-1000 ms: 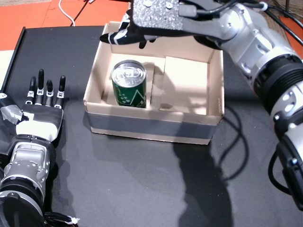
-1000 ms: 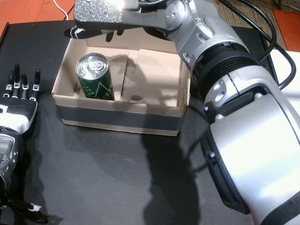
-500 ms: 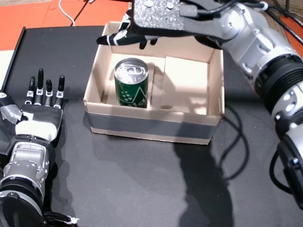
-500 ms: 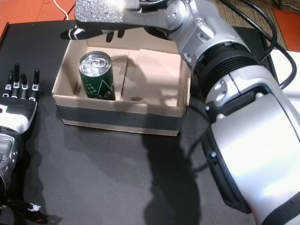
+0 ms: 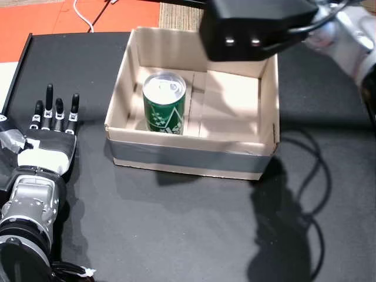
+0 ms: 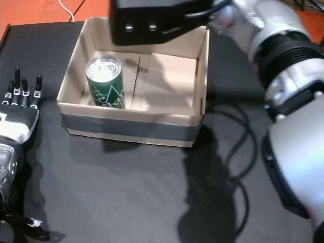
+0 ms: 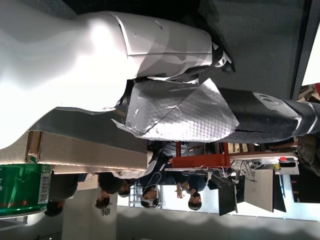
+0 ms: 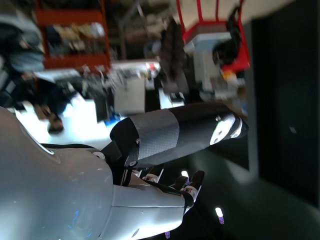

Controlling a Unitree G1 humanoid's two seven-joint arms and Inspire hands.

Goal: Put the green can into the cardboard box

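Observation:
The green can stands upright in the left half of the cardboard box, with nothing touching it. My right arm is raised over the box's far right corner; in both head views its black camera block shows there. In the right wrist view my right hand is open, fingers apart and holding nothing. My left hand lies flat and open on the black table, left of the box. The left wrist view shows the can's side past the box wall.
The black tabletop ends at a raised edge on the far left. A white cable lies on the orange floor behind. The shadows of my right arm's cables fall right of the box. People stand far back in the left wrist view.
My right hand has lifted up and drawn back to the right from above the can; its fingers have left the head views. The can stays standing in the box. My left hand has not moved.

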